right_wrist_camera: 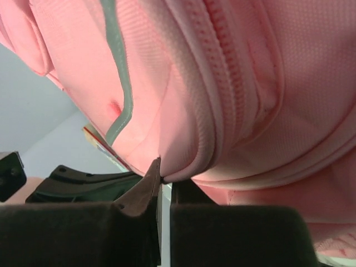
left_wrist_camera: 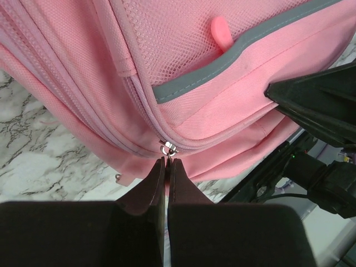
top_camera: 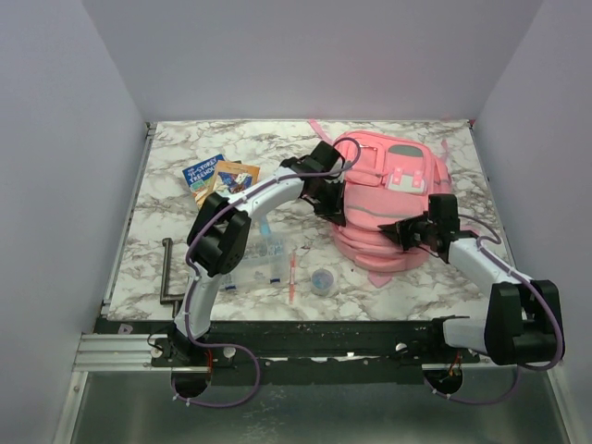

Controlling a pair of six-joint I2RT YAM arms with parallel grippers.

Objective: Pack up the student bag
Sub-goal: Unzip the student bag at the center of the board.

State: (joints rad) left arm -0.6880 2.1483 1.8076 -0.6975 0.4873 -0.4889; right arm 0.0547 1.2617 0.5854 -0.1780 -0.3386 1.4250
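Robot lab booth, plain grey walls [top_camera: 305, 55], marble-patterned table [top_camera: 148, 240], aluminium base rail [top_camera: 111, 351]

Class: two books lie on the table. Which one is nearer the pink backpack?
The orange-covered book, which lies on the pink backpack side of the blue-covered book; the blue one sits farther toward the left edge of the table.

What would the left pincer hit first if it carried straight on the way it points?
The student bag. The left pincer is shut, its tips right at the metal zipper pull, so almost no travel is left; whether it already pinches the pull's tab is unclear.
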